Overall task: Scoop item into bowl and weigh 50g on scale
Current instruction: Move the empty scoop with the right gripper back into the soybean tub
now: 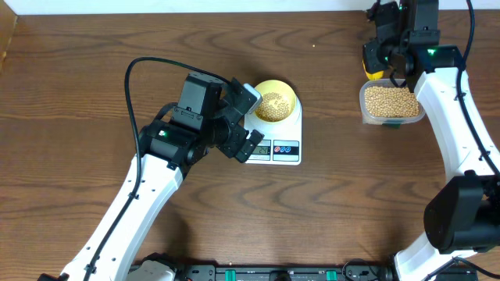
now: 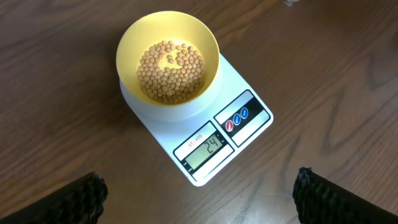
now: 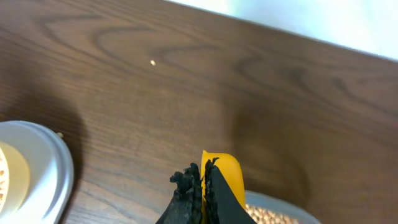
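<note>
The pale yellow bowl (image 1: 275, 100) sits on the white scale (image 1: 275, 148) and holds a layer of tan beans (image 2: 170, 70). In the left wrist view the bowl (image 2: 163, 37) stands on the scale (image 2: 249, 81), whose display reads 24. My left gripper (image 2: 198, 198) is open and empty, hovering just left of the scale. My right gripper (image 3: 204, 180) is shut on the bright yellow scoop (image 3: 225, 180), above the far rim of the clear tub of beans (image 1: 391, 103). The scoop (image 1: 373, 70) also shows at the tub's far edge in the overhead view.
One stray bean (image 3: 153, 62) lies on the wooden table behind the scale. The table's far edge runs close behind the tub. A black cable loops over my left arm.
</note>
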You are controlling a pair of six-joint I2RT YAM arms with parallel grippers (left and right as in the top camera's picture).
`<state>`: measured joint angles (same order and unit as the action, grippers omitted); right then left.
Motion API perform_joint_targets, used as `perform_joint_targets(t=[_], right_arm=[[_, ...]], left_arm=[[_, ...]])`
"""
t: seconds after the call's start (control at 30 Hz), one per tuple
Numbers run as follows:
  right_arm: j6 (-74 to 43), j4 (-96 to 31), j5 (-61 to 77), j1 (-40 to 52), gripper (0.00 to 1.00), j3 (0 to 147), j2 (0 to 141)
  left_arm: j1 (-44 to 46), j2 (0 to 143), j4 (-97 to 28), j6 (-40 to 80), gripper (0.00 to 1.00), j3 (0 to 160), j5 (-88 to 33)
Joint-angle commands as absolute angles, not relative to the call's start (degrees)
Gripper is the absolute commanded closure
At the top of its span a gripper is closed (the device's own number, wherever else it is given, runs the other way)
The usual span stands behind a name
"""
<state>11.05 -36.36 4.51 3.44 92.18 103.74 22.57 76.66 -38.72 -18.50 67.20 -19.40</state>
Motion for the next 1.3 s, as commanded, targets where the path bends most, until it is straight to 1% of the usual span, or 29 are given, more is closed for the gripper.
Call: perform_joint_targets(t=[0.0, 0.23, 0.5, 0.67, 1.03, 1.27], right_arm=[[8.3, -37.6, -0.1, 3.0, 0.99, 92.0, 102.0], [8.1, -40.9, -4.4, 3.0, 0.99, 92.0, 101.9], [8.2, -44.2, -5.4, 2.8, 0.99, 92.0, 101.9], [8.1, -47.5, -10.3, 2.1, 0.99, 92.0, 101.9], [6.7, -48.5, -10.4, -0.8, 0.99, 92.0, 102.6], [5.5, -48.2, -9.5, -1.5, 0.99, 91.7, 106.3]], left_arm=[[22.4, 77.1, -38.8, -19.5, 0.02, 66.8, -19.9], [22.4, 77.1, -38.8, -19.5, 0.02, 66.8, -19.9], [22.4, 77.1, -38.8, -19.5, 0.03, 66.8, -19.9], [22.4, 77.1, -38.8, -19.5, 0.02, 66.8, -19.9], [22.4, 77.1, -38.8, -19.5, 0.03, 66.8, -19.9], [22.4, 77.1, -38.8, -19.5, 0.02, 66.8, -19.9]])
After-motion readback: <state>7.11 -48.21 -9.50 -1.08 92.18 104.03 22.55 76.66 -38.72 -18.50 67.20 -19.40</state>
